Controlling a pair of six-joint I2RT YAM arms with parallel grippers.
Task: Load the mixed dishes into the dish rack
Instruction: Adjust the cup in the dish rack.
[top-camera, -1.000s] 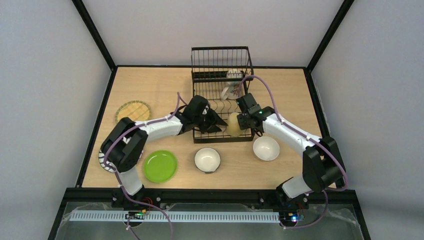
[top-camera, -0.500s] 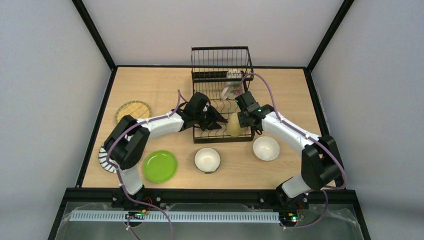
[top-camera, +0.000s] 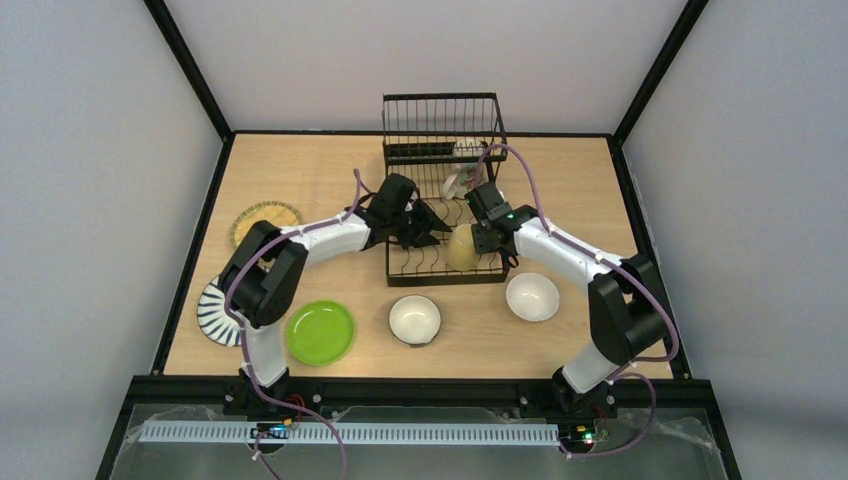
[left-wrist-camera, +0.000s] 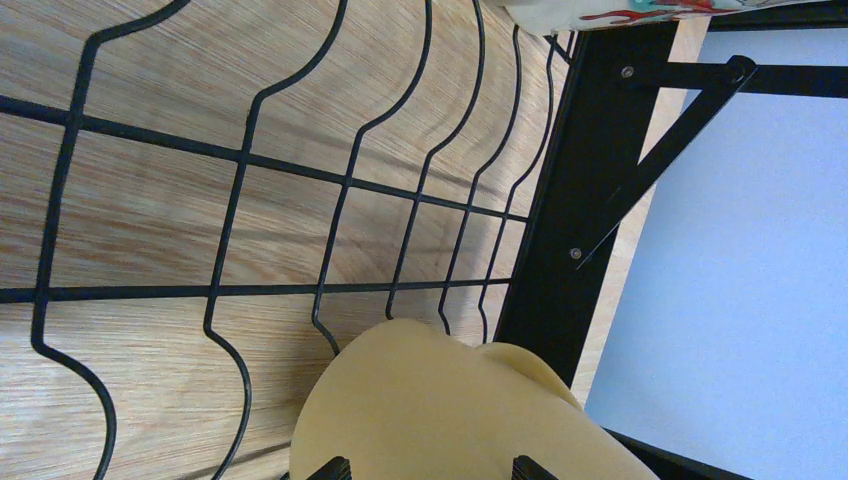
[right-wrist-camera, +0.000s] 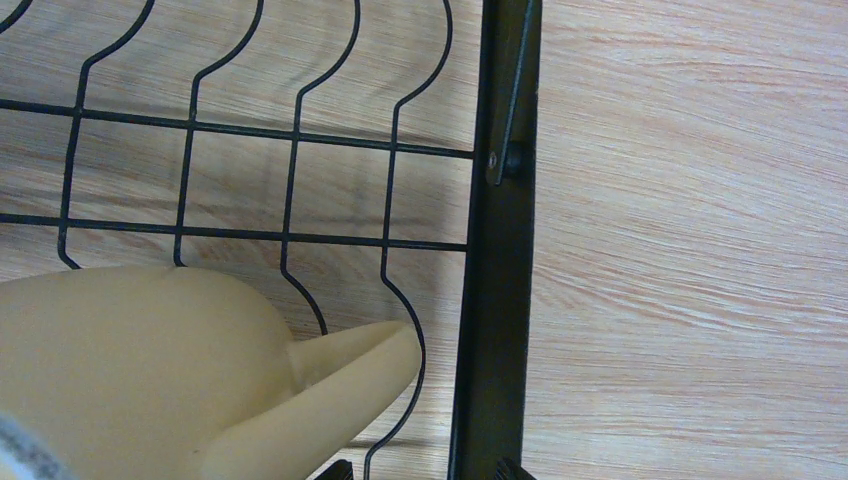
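The pale yellow mug (top-camera: 461, 249) lies tilted in the front right of the black wire dish rack (top-camera: 440, 110), between my two grippers. My left gripper (top-camera: 432, 232) is open. In the left wrist view its gripper (left-wrist-camera: 428, 466) sits just short of the mug (left-wrist-camera: 440, 400), which is wider than the gap. My right gripper (top-camera: 482, 240) is open beside the mug. In the right wrist view the gripper (right-wrist-camera: 422, 470) sits by the rack's side rail (right-wrist-camera: 497, 250), with the mug's handle (right-wrist-camera: 350, 375) at its left.
On the table are a tan woven-look plate (top-camera: 262, 222), a black-striped white plate (top-camera: 214, 316), a lime green plate (top-camera: 320, 332), one bowl (top-camera: 415, 320) and a second bowl (top-camera: 532, 296). A white printed dish (top-camera: 462, 180) lies on the rack's lower level, at the back right.
Both grippers have shifted a little toward the back of the rack. The mug has moved slightly left. The left arm has swung off the striped plate.
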